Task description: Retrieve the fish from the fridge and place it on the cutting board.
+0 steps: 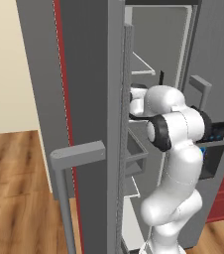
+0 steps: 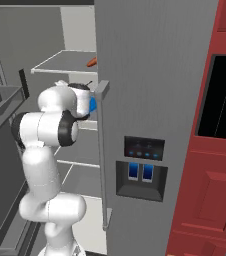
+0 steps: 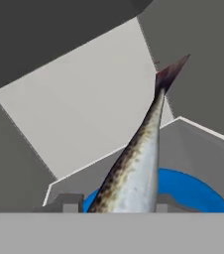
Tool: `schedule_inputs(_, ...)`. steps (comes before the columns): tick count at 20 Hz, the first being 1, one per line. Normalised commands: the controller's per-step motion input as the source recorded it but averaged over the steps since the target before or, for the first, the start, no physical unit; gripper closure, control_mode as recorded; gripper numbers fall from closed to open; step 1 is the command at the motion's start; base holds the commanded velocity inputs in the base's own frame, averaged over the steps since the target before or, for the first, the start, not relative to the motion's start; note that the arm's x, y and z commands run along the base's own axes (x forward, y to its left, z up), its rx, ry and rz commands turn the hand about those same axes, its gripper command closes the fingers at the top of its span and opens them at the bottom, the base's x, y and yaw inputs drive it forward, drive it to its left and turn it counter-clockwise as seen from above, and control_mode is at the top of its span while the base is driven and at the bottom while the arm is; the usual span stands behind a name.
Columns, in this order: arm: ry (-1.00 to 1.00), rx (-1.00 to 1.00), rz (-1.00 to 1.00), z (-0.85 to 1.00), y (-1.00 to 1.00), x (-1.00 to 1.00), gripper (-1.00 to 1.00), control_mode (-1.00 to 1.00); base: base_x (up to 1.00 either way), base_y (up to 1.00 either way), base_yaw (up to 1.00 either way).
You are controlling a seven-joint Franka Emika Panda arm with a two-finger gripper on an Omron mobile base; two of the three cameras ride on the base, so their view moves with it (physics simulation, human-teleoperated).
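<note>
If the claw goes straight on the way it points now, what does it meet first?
The claw already holds the fish, which sticks out ahead. Its tail tip would probably touch first the pale fridge shelf or the grey wall; depth is unclear.

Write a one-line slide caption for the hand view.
Speckled fish rising between the pincer fingertips, tail up, above a blue dish inside the fridge.

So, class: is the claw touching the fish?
Touching. In the hand view the fish sits between the claw's two fingertips, pressed against both.
</note>
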Motion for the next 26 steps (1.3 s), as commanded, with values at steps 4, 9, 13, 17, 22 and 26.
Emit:
schedule_inputs(4, 0.08, 0.00, -0.01, 1.00, 0.00, -1.00, 1.00, -1.00, 0.00, 0.00, 0.00)
schedule_inputs(9, 0.20, 0.00, -0.04, 1.00, -0.05, -1.00, 1.00, -1.00, 0.00, 0.00, 0.00)
schedule_inputs(13, 0.35, 0.01, -0.10, 1.00, 0.00, -1.00, 1.00, -1.00, 0.00, 0.00, 0.00)
schedule_inputs(17, 0.39, -0.01, -0.07, 1.00, 0.04, -0.99, 1.00, -1.00, 0.00, 0.00, 0.00)
schedule_inputs(22, 0.47, -0.01, -0.04, 1.00, 0.09, -0.81, 1.00, -1.00, 0.00, 0.00, 0.00)
schedule_inputs(26, 0.33, 0.00, -0.12, 1.00, 0.00, -0.41, 1.00, -1.00, 0.00, 0.00, 0.00)
